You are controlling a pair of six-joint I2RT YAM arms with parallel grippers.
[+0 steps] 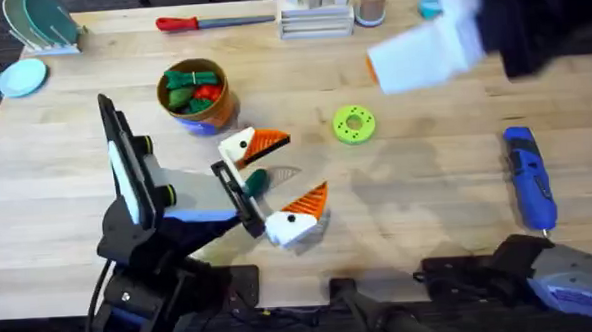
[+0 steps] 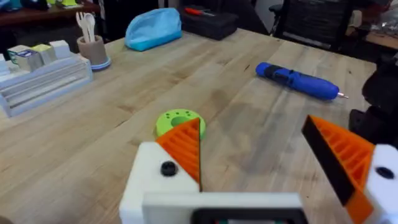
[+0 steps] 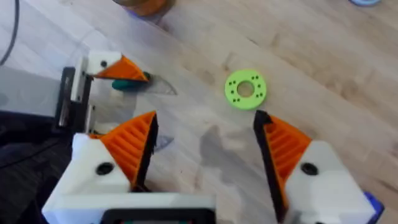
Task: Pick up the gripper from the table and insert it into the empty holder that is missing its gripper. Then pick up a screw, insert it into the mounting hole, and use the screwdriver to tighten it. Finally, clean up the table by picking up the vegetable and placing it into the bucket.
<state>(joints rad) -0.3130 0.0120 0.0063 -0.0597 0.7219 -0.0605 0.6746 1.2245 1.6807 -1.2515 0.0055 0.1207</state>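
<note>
step: vegetable pickup | left claw [image 1: 277,182] open, straddling vegetable [image 1: 254,181] on surface | right claw [image 3: 205,152] open, high | lower squarely, close mid-body, then bucket [image 1: 195,94]

Right gripper [image 1: 426,48]: rises close under the overhead camera at about 1 o'clock, smeared to a pale blur; finger outlines lost there, and its dark arm is cut by the upper right edge. Vegetable [image 1: 256,181]: dark green, mostly covered between the left gripper's [image 1: 274,183] fingers, one rounded end showing. Bucket [image 1: 219,107]: contents a jumble of green and red, separate pieces too small to tell; in the right wrist view cut off to an orange sliver at 11 o'clock. Screwdriver [image 1: 530,177]: tip too small to tell overhead. Green disc [image 1: 353,124]: holes possibly six, uncertain.
</note>
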